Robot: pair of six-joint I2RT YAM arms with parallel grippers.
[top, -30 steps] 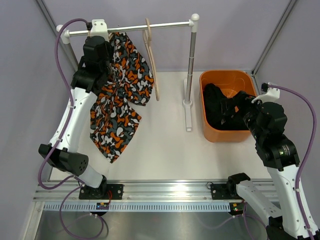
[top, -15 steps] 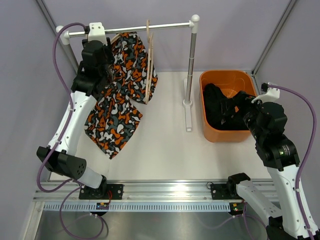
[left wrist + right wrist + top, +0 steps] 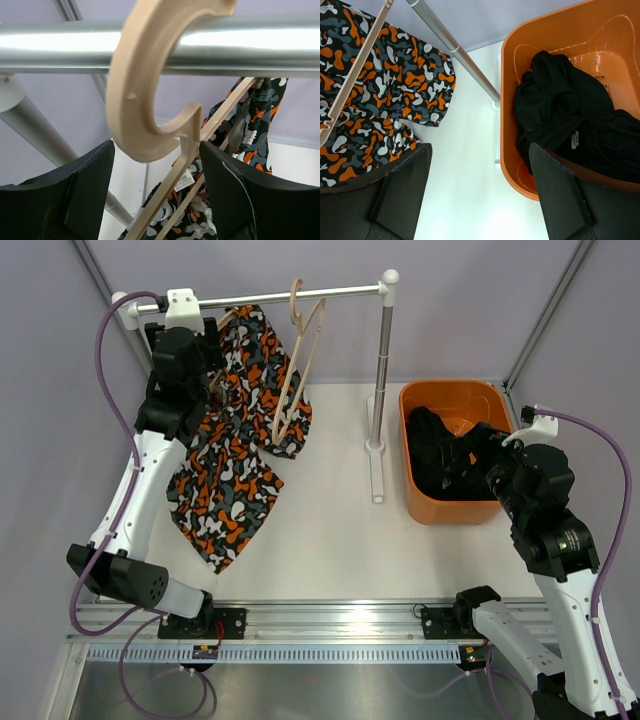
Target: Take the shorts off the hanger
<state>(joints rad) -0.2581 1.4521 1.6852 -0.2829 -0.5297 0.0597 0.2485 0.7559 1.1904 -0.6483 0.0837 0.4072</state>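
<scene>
Orange, black, grey and white blotches mark the patterned shorts (image 3: 238,430), which hang from a wooden hanger (image 3: 145,95) on the steel rail (image 3: 270,296) near the far left corner of the desk. Their cloth trails down toward the left edge. Whether the lower hem touches the surface cannot be told. In the left wrist view the hanger's hook curls over the rail, and the gathered waistband sits on the hanger's sloping bars below it.

The left gripper (image 3: 159,192) is raised to the rail with its fingers spread wide, one on each side of the hanger's neck. The neck lies just beside the right-hand finger, and contact cannot be confirmed. The gripper has nothing clamped.

A second, bare wooden hanger (image 3: 302,352) hangs tilted on the same rail, just right of the patterned shorts. The rack's upright post (image 3: 380,370) stands near the middle of the far edge.

The black shorts (image 3: 438,462) lie crumpled in an orange tub (image 3: 470,392) by the right edge. The right gripper (image 3: 480,197) hovers above the tub's near left rim, fingers wide apart and holding nothing.
</scene>
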